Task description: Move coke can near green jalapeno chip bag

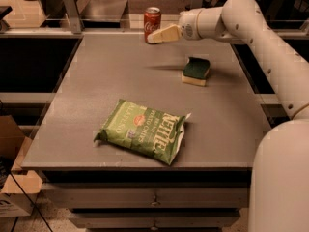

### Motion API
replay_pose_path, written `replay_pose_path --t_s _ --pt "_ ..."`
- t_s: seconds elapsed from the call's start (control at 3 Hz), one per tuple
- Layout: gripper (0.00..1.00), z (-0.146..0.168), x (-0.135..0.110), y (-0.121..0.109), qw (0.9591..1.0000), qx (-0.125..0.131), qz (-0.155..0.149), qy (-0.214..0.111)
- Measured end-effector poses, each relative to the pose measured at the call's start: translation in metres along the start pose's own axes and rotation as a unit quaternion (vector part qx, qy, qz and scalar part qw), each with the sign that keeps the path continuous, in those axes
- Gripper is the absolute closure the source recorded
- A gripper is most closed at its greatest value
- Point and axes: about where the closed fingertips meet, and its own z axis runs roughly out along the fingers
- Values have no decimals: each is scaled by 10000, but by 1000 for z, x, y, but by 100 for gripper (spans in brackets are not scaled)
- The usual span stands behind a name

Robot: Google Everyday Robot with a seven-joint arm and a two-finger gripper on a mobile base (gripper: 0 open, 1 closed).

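Note:
The red coke can (152,23) stands upright at the far edge of the grey table (96,91), left of centre. The green jalapeno chip bag (144,130) lies flat near the table's front edge. My gripper (153,38) reaches in from the right on the white arm, its tip in the air in front of the can, not yet at it. It holds nothing that I can see.
A green-and-yellow sponge (196,71) lies right of centre, between the can and the bag's right side. My white arm (260,42) spans the right side of the table. A cardboard box (12,187) sits on the floor at the left.

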Motion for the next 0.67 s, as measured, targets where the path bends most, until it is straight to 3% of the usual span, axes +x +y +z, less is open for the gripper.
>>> replay_pose_path --t_s 0.67 --pt "0 45 6 -19 9996 209 168 -60"
